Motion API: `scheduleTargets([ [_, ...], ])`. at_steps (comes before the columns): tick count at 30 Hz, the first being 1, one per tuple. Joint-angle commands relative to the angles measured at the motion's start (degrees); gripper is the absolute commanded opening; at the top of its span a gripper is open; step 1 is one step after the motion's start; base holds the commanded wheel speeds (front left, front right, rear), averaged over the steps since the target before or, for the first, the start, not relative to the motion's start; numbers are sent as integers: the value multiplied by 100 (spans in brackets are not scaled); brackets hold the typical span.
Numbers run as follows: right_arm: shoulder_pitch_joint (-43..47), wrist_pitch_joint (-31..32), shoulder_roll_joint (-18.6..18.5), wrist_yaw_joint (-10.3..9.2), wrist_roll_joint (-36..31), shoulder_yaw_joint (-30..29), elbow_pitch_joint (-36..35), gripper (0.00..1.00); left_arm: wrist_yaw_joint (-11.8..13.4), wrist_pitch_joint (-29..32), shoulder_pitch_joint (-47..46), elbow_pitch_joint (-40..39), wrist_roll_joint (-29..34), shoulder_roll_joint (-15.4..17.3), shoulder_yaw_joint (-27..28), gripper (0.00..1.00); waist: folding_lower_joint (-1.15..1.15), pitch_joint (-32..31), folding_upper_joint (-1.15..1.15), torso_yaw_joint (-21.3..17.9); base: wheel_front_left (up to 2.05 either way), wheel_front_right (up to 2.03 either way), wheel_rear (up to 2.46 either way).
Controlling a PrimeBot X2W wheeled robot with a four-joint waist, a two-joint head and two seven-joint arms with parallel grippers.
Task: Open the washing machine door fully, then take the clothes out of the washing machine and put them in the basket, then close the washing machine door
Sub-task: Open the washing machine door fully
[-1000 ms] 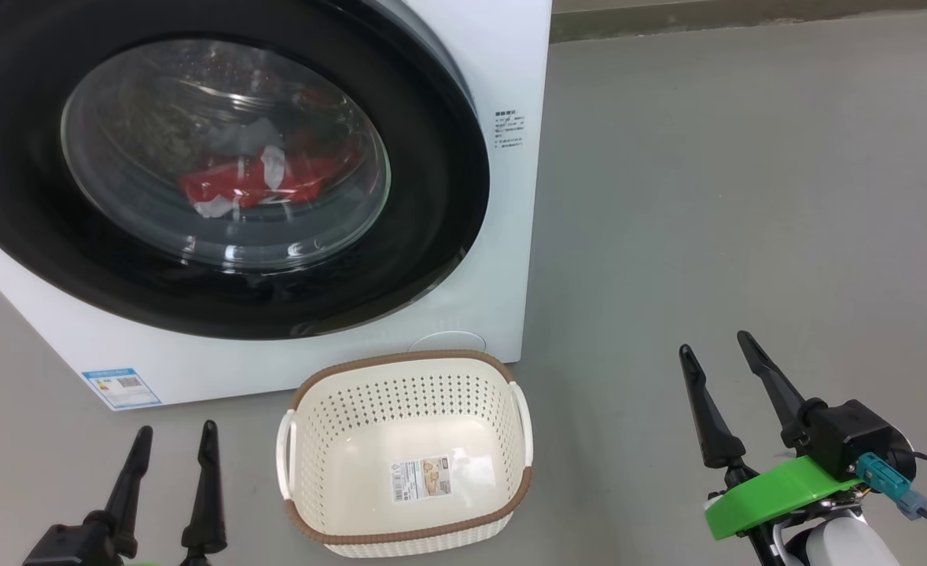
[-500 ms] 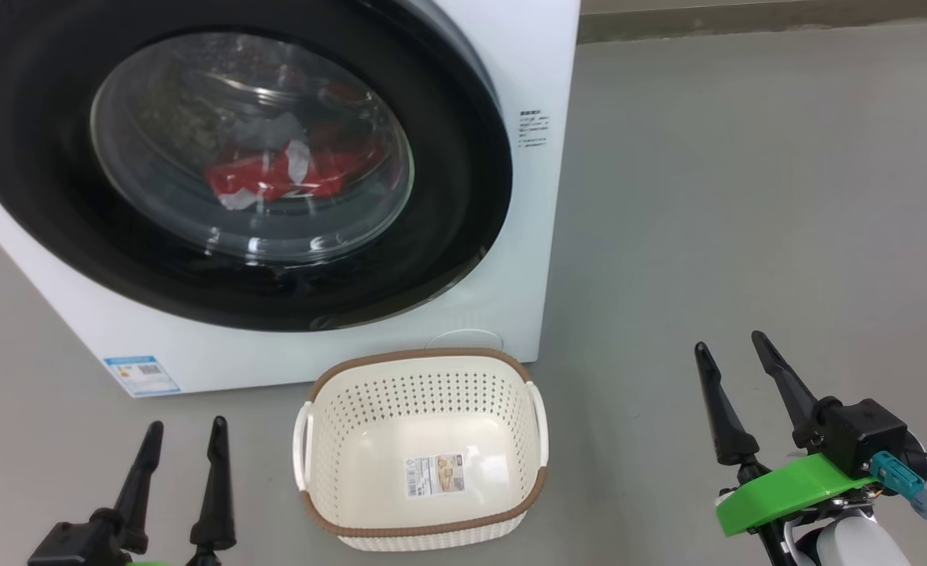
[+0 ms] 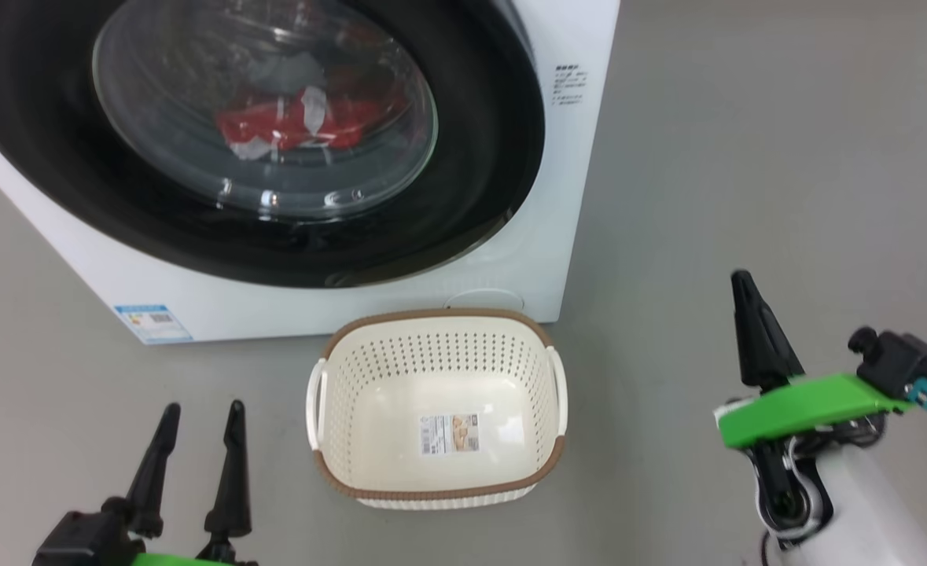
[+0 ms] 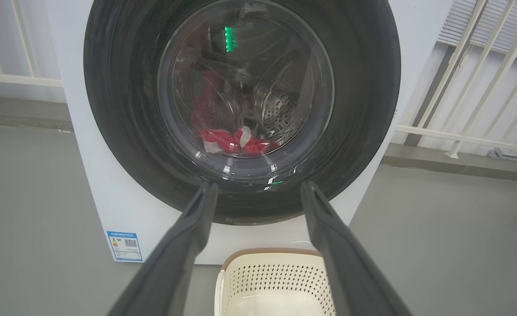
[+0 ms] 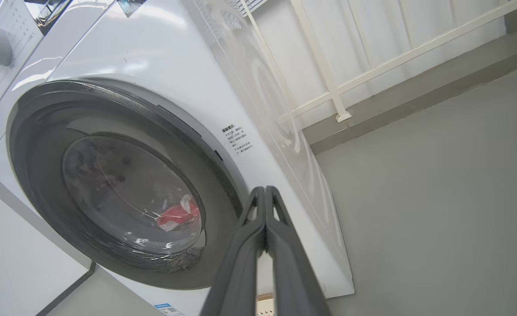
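Nearest, low on the left, the left gripper (image 3: pixel 204 407) hangs over the floor (image 3: pixel 746 157) with its two fingers spread and nothing between them. On the other side the right gripper (image 3: pixel 742 280) is raised, its fingers pressed tight together into one blade, holding nothing.

Between the two arms the basket (image 3: pixel 439 314) stands empty on the floor, just in front of the washing machine (image 3: pixel 573 196) and toward its right front corner.

Beyond it the door (image 3: pixel 494 157) sits shut, flat against the machine's front. The clothes (image 3: pixel 298 126) lie behind the glass at the bottom of the drum.

The coming move turns on the door's right edge. In the right wrist view the closed fingertips (image 5: pixel 265 189) point up along that edge, which lies ahead and a little to the left, near but not touching. The right arm looks the nearer to it. The left gripper faces the middle of the glass from below, well apart from either edge. I cannot tell where the catch or handle sits. Nothing of the task looks done yet.
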Motion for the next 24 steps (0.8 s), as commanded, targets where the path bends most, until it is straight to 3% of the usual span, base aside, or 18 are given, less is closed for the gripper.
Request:
scheduleTargets([
  [1,-392,-37,-18,2,483,277,22,0,-33,-69,-265,-195,36,88,124,100,0,172,0,106,0,0,0],
  [5,-723,162,-40,2,1463,492,82,0,-33,-69,-331,-258,83,88,84,100,0,341,0,151,0,0,0],
  [13,-1640,987,-422,2,3454,678,-115,0,-33,-69,-562,-561,-61,88,-34,100,0,984,0,257,0,0,0],
  [24,-3077,2859,-629,2,5331,515,87,0,-33,-69,-884,-806,-32,88,-136,100,0,1762,0,411,0,0,0],
])
